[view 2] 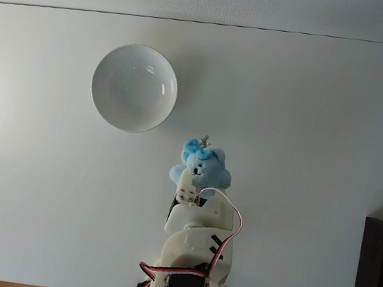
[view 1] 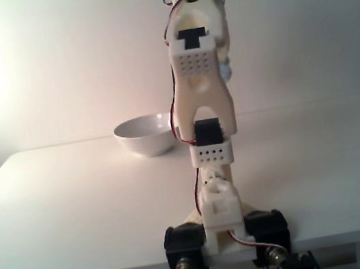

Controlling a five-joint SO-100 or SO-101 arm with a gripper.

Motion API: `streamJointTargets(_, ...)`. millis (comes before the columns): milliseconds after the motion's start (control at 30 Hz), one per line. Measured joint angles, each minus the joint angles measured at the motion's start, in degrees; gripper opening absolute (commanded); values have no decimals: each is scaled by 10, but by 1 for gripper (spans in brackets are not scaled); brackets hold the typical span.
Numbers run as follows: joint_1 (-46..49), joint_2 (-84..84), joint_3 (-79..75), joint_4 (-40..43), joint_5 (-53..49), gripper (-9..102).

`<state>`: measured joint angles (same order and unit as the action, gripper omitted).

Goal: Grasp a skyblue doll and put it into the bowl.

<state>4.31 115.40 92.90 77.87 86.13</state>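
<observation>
The skyblue doll (view 2: pixel 205 164), a small plush bear with a paler face, sits between the fingers of my gripper (view 2: pixel 193 184), which is shut on its lower part. One white finger (view 2: pixel 186 183) lies over the doll's left side in the fixed view from above. In the fixed view from behind the arm, a pale blue bit of the doll (view 1: pixel 227 71) peeks out to the right of the raised arm, well above the table. The white bowl (view 2: pixel 104 85) stands empty up and to the left of the doll, and it also shows left of the arm (view 1: pixel 140 137).
The white table (view 2: pixel 307 131) carries only the bowl and the arm's base (view 1: pixel 224 234). A dark object (view 2: pixel 378 277) stands past the table's right edge in the view from above. Cables hang below the front edge.
</observation>
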Motion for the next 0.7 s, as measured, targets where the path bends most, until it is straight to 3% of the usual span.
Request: streamJointTargets(700, -113, -308, -290, 0, -3, 0)
